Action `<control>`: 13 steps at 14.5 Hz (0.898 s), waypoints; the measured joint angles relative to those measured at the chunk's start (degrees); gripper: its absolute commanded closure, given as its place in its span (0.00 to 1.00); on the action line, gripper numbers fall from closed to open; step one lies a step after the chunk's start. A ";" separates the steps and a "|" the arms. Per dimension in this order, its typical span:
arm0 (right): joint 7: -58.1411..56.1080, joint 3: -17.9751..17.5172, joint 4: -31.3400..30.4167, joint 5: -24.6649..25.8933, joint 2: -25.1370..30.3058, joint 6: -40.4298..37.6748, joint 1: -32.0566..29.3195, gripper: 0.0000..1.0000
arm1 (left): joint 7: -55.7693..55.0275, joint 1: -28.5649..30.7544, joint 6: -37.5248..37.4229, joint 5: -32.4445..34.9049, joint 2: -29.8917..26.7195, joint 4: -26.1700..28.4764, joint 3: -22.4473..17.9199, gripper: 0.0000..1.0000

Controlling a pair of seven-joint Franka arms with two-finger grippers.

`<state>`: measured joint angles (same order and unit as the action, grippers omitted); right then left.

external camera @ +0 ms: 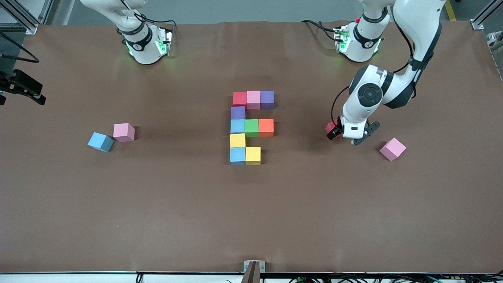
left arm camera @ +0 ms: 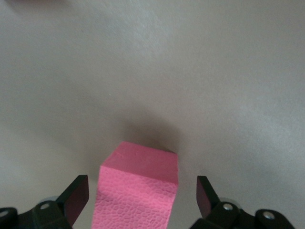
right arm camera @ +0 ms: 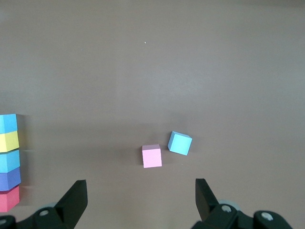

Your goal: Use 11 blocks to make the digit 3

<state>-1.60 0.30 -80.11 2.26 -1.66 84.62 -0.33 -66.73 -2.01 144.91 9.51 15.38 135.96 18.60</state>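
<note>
bottom bar: a blue block (external camera: 237, 155) and a yellow block (external camera: 253, 155) sit side by side, touching, nearest the front camera of all the figure's cubes; the bar has two cubes.
lower link: a second yellow block (external camera: 237, 140) stands just above the blue one in the front view, touching it.
loose pink block, left arm's end: a pink block (external camera: 392, 149) lies turned at an angle on the brown table (external camera: 157, 212), alone, just beside the left gripper.
loose pair, right arm's end: a light blue block (external camera: 100, 142) and a pink one (external camera: 124, 132) lie corner to corner, well apart from the figure; the right wrist view shows them too, with the blue one (right arm camera: 180, 142) tilted off square.
middle bar: light blue (external camera: 237, 126), green (external camera: 251, 127) and orange (external camera: 266, 127) cubes in a touching row.
left gripper: the left gripper (external camera: 346, 137) is low at the table, toward the left arm's end, well apart from the figure; its fingers (left arm camera: 76, 196) stand wide with a red-pink block (left arm camera: 138, 188) between them, gaps visible on both sides, not pinched.
red-pink block: in the front view it shows only as a red corner (external camera: 330, 127) at the gripper's edge.
upper link: a purple block (external camera: 238, 113) joins the middle bar to the top bar.
top bar: red (external camera: 239, 98), pink (external camera: 253, 99) and purple (external camera: 267, 99) cubes in a row, farthest from the front camera.
digit 3: the figure (external camera: 251, 127) lies at mid-table, ten cubes in place.
right gripper: the front view shows the right gripper (right arm camera: 140, 200) at its left edge; it hangs high over the table with fingers spread and nothing between them; the right arm waits.
</note>
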 measured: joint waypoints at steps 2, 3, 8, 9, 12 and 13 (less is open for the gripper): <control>0.00 0.00 0.00 0.00 0.00 0.00 0.00 0.00 | 0.00 -0.01 0.99 0.00 1.08 0.02 0.11 0.21; 0.00 0.00 0.00 0.00 0.00 0.00 0.00 0.00 | -0.01 -0.01 1.61 0.00 1.63 0.04 0.11 0.35; 0.00 -0.12 0.00 0.00 0.00 -0.03 0.01 0.00 | -4.94 -0.23 2.99 -0.04 2.46 -0.39 0.64 0.86; 0.00 -0.16 0.00 0.00 0.00 -0.03 0.02 0.00 | -7.45 -0.30 3.28 -0.07 2.49 -1.09 1.30 0.86; 0.00 -0.19 0.00 0.00 0.00 -0.07 0.02 0.00 | -16.33 -1.32 3.27 -0.16 3.89 -6.46 2.70 0.87; 0.00 -0.19 0.00 0.00 0.00 -0.07 0.02 0.00 | -19.22 -2.00 2.96 -0.19 5.39 -9.23 3.02 0.89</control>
<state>-1.60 0.11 -80.11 2.25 -1.66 84.55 -0.31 -85.95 -4.00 147.87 9.32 20.78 126.73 21.62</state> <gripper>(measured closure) 0.000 0.414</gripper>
